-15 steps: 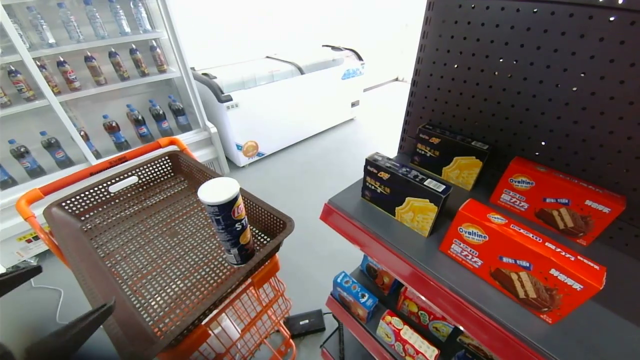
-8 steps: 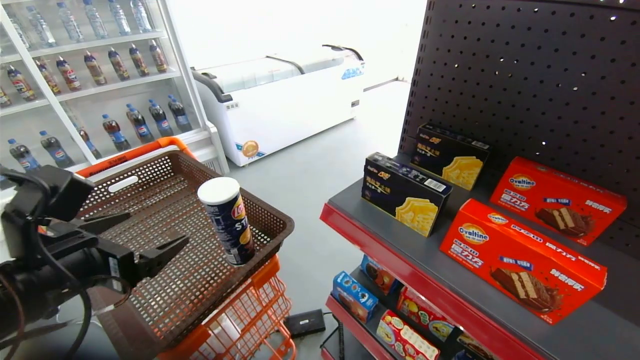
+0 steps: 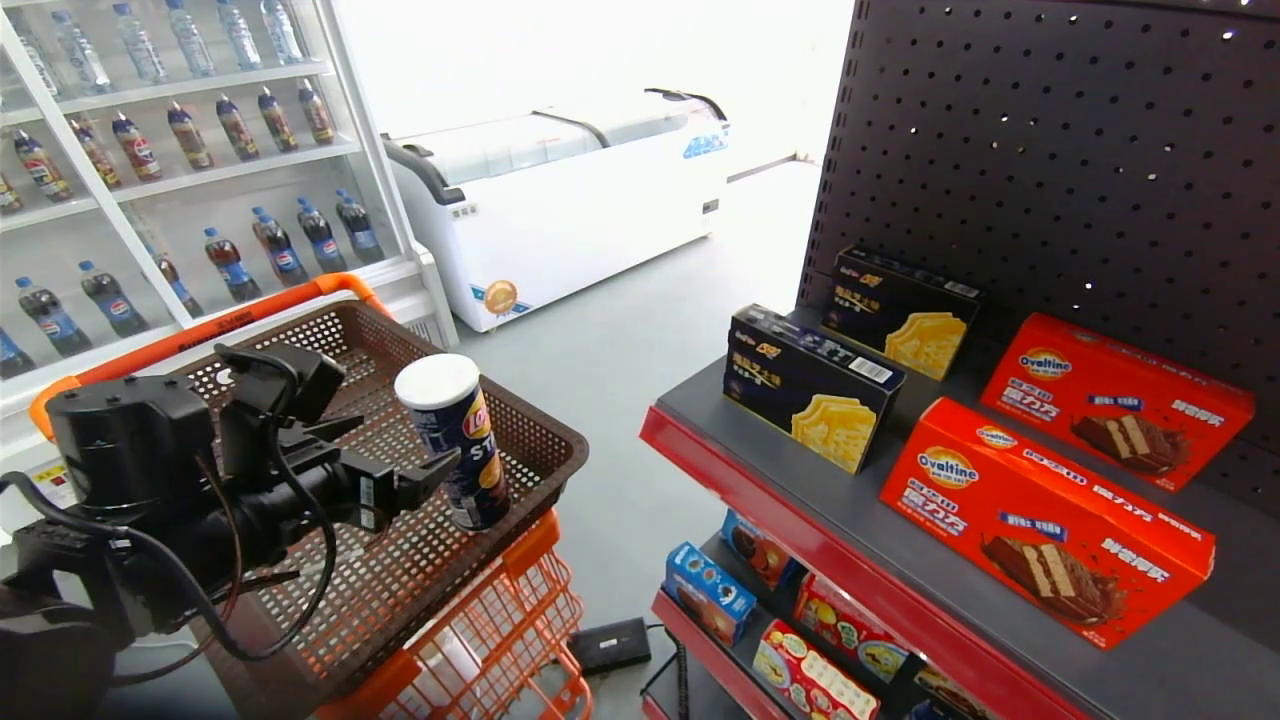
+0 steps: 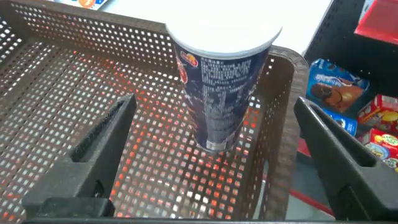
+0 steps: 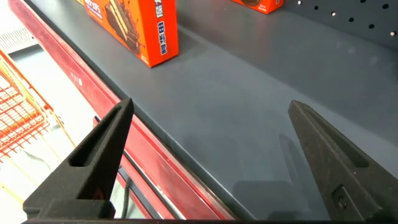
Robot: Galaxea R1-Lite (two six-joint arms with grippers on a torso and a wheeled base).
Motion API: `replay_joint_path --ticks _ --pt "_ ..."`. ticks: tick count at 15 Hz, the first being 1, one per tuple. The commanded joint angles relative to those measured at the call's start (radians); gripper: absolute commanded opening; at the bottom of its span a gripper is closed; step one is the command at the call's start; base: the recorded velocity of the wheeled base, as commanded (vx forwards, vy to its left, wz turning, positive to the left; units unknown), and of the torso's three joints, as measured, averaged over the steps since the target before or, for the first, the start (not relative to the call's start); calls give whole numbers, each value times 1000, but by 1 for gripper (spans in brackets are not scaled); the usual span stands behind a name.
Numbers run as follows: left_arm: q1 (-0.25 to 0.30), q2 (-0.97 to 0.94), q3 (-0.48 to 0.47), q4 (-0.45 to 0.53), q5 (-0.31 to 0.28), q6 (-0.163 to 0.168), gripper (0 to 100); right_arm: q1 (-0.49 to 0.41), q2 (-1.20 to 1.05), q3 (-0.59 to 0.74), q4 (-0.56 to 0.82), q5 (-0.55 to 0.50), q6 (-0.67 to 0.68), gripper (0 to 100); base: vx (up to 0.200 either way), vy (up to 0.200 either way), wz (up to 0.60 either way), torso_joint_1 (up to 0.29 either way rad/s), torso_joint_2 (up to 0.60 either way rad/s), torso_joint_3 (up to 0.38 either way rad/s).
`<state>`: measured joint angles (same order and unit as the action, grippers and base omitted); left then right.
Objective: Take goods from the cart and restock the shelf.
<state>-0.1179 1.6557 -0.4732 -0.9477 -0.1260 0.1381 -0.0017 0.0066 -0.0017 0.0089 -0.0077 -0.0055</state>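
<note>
A dark blue chip can (image 3: 455,440) with a white lid stands upright at the near right corner of the brown perforated basket (image 3: 300,500) on the orange cart (image 3: 500,640). My left gripper (image 3: 392,447) is open inside the basket, level with the can and just to its left. In the left wrist view the can (image 4: 221,93) stands a little beyond the left gripper (image 4: 214,104), between the lines of its spread fingers. My right gripper (image 5: 210,107) is open over the bare grey shelf board (image 5: 249,124), near an orange box (image 5: 134,25).
The grey shelf (image 3: 760,470) with a red front edge holds two dark biscuit boxes (image 3: 810,385) and two orange wafer boxes (image 3: 1040,515). Snack packs (image 3: 710,595) fill the lower shelf. A drinks fridge (image 3: 180,150) and a chest freezer (image 3: 570,190) stand behind the cart.
My left arm has come down from the left into the basket and moved right toward the can, its gripper open throughout. The can and the shelf goods have not moved.
</note>
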Motion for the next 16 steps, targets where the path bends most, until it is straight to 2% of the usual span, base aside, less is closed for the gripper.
replay_joint_path --ticks 1,8,16 --pt "0 102 -24 -45 0 -3 100 0 1 0 0 0 -1 100 0 0 0 0 0 0" --pt "-13 240 -107 -154 0 -6 100 0 1 0 0 0 -1 100 0 0 0 0 0 0" --pt "-32 322 -150 -207 0 -6 100 0 1 0 0 0 -1 100 0 0 0 0 0 0"
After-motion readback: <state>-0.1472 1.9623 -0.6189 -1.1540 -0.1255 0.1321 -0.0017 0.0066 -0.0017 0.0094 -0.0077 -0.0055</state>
